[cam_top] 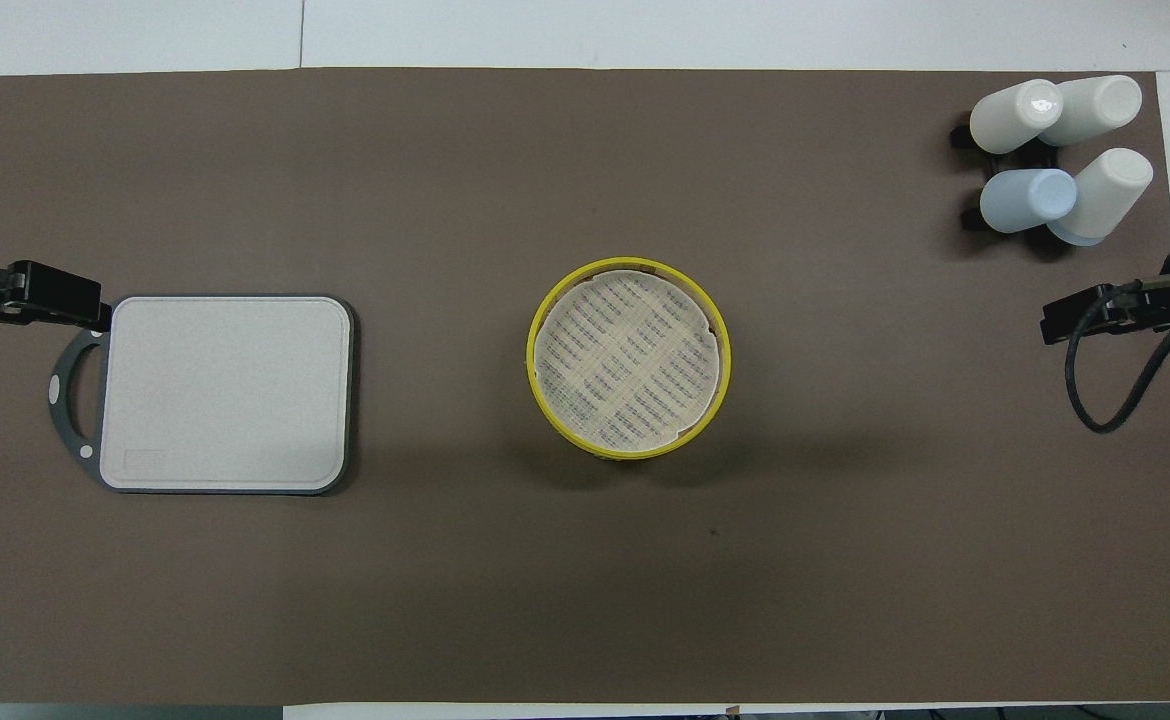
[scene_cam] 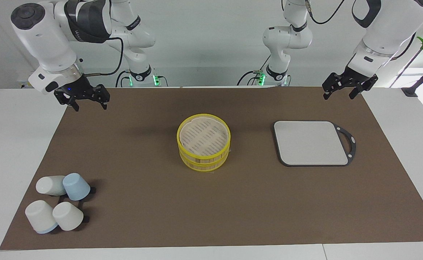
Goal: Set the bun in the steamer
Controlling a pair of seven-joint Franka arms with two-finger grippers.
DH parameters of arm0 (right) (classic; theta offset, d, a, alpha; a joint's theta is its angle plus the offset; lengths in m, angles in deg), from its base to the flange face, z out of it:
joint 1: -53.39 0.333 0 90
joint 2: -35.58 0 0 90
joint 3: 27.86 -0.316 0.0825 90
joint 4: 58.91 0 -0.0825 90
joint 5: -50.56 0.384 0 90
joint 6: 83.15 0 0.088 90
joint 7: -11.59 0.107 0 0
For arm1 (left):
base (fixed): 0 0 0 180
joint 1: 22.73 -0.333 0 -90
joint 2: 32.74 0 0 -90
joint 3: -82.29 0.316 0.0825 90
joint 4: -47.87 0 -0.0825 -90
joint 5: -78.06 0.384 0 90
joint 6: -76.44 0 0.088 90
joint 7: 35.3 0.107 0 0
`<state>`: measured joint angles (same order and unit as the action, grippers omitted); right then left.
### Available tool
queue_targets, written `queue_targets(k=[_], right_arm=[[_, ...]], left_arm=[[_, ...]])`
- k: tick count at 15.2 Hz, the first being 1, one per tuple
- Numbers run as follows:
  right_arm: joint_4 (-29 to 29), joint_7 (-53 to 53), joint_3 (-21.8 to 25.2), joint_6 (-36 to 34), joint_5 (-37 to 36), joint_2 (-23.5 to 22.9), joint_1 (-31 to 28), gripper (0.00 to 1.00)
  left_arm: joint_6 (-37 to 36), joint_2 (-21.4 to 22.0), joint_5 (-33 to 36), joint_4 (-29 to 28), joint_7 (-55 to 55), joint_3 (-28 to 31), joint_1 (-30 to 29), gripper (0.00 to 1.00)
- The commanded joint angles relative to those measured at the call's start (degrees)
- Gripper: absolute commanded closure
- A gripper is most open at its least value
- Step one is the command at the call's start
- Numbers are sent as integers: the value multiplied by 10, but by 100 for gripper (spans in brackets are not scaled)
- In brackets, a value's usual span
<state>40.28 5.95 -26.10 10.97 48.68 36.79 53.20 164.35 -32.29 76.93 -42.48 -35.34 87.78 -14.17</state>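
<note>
The steamer (scene_cam: 204, 160), a round bamboo basket with yellow rims, stands in the middle of the brown mat as a stack of two tiers. Its top is a pale woven surface with nothing on it; it also shows in the overhead view (cam_top: 533, 350). No bun shows in either view: it is hidden or out of view. My left gripper (scene_cam: 342, 90) hangs open and empty over the mat's edge at the left arm's end, beside the board's handle in the overhead view (cam_top: 40, 298). My right gripper (scene_cam: 88, 103) hangs open and empty over the mat's edge at the right arm's end (cam_top: 1085, 318).
A flat grey board with a black handle (scene_cam: 311, 142) lies bare toward the left arm's end (cam_top: 225, 395). Several upturned white and pale blue cups (scene_cam: 58, 202) stand on a black rack at the right arm's end, farther from the robots (cam_top: 1060, 150).
</note>
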Motion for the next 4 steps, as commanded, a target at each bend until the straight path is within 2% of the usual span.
queue_targets(k=[1, 4], right_arm=[[-4, 11, -7, -10, 12, 1, -10, 0], [-5, 11, -6, -10, 12, 0, -10, 0]], left_arm=[[11, 16, 7, -18, 5, 2, 4, 0], [11, 16, 6, -19, 5, 2, 4, 0]])
